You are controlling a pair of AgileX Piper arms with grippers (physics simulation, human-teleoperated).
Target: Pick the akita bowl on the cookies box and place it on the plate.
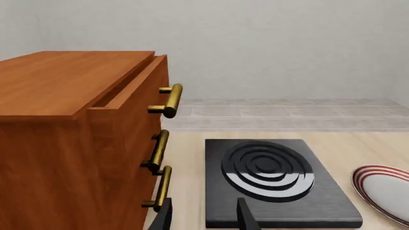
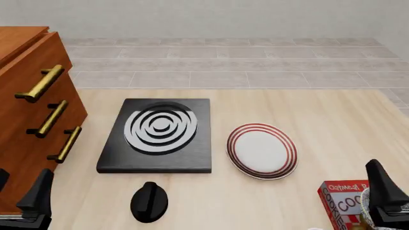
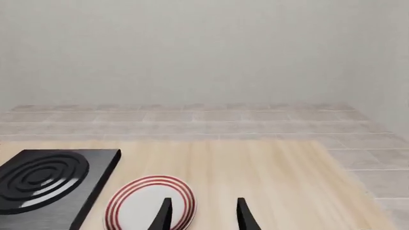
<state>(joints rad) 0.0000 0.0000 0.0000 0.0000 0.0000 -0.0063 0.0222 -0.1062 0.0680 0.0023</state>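
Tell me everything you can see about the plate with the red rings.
The plate is round, flat and white, with thin concentric red rings near its rim; it looks like glazed ceramic. It lies flat and bare on the light wooden table, right of the black burner slab and apart from it. The cookies box sits nearer the camera, not touching it. Nothing rests on it and no claw touches it.

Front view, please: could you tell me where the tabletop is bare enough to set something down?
The widest bare patch lies right of the plate and beyond it. Another bare strip runs beyond the burner slab, toward the far table edge. It is crowded at the left, between the drawer cabinet, slab and black knob, and at the near right, around the cookies box.
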